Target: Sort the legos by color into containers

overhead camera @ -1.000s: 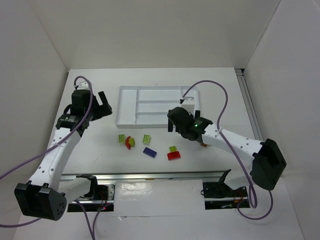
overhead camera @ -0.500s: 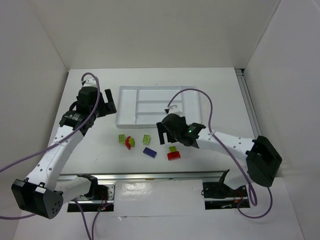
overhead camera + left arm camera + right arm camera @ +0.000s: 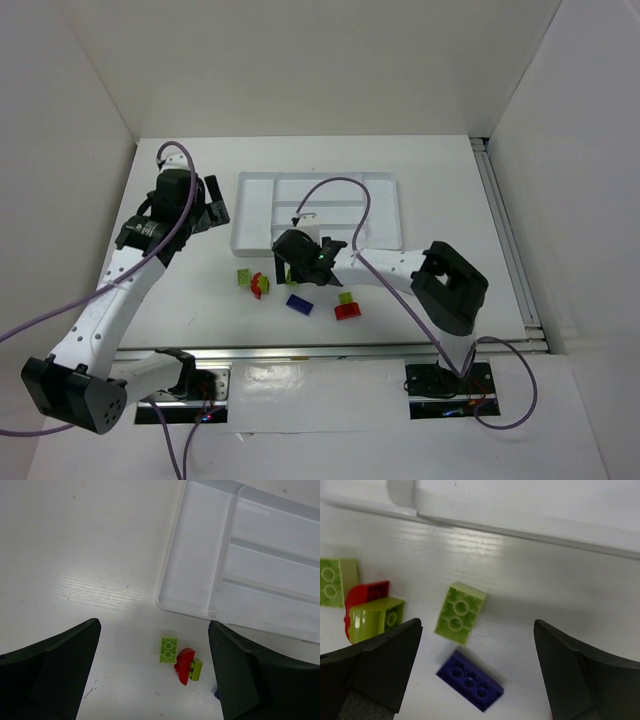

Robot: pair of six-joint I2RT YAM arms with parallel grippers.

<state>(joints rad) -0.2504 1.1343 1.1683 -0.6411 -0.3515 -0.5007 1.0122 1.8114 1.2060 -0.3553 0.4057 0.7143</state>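
Your right gripper [image 3: 287,271] has swung leftward along the near side of the white tray [image 3: 243,238], from close to its right end a second ago to a spot just in front of its left half. Your left arm has hardly shifted.

That right gripper's jaws stand wide apart and grip nothing. In its wrist view, a lime brick [image 3: 460,613] lies skewed on the table [image 3: 450,200] between the two fingers, just in front of the tray's near wall. A dark blue brick [image 3: 470,682] lies just beyond it, on the side away from the tray.

Leftward along the tray's near wall, a red curved piece [image 3: 369,594] touches a lime piece [image 3: 374,618]. A second lime brick [image 3: 334,581] sits just beside them at the picture's edge.

Farther from the tray and toward its right half, the top view shows a third lime brick [image 3: 346,298] touching a red brick [image 3: 347,311]. Every brick you can see lies on the table in front of the tray.

Your left gripper [image 3: 212,200] hovers just off the tray's left end, with its jaws spread and nothing held.
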